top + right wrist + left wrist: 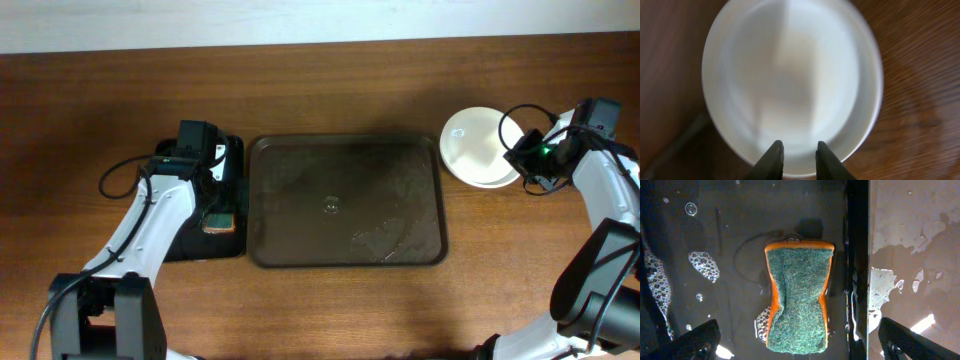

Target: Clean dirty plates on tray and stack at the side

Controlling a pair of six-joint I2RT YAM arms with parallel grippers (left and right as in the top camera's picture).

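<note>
On the wooden table (pixel 330 70), the brown tray (pixel 300 200) holds only a film of water and scattered droplets. Just left of it, the narrower black tray (pixel 195 245) holds soapy water with patches of foam and a green-and-orange sponge (pixel 799 297), scouring side up. The left gripper (pixel 799 330) hangs over that sponge, jaws spread wide, holding nothing. Right of the brown tray, on bare table, the white plates (pixel 475 140) sit stacked with clean centres. The right gripper (pixel 796 155) is over the stack's rim, fingers a narrow gap apart, gripping nothing.
</note>
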